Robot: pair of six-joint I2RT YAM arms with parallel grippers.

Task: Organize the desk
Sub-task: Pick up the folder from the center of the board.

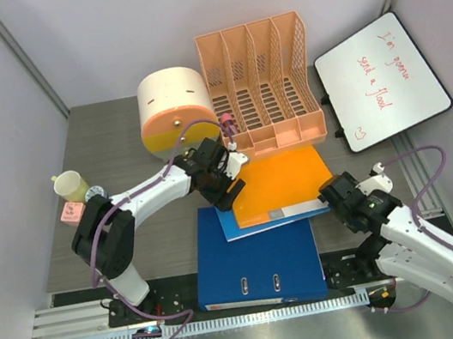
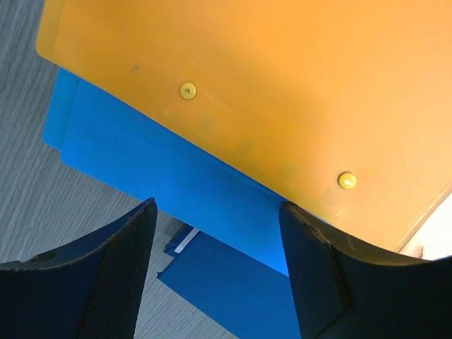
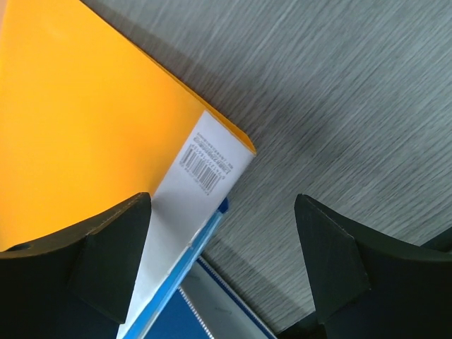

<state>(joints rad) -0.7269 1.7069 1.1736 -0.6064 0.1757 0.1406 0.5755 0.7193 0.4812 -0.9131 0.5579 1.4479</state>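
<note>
Left pincer (image 2: 219,212) and right pincer (image 3: 222,205) both open, empty; table (image 3: 339,92) under both. Orange folder (image 2: 282,78) spans between them. Risk: uneven pinch snags blue folder (image 2: 155,162) beneath, skewing the stack.

Orange plastic folder (image 1: 285,179) tops thin blue folder (image 1: 262,224) and dark-blue ring binder (image 1: 255,265) on grey wood-grain desk (image 1: 118,144); peach slotted file rack (image 1: 260,85) at 12 o'clock.

Top external: fixed, high above the near edge, looking down over the whole worktop (image 1: 118,144). Left and right wrist: close, downward-facing; all three share the orange folder (image 1: 285,179).
</note>
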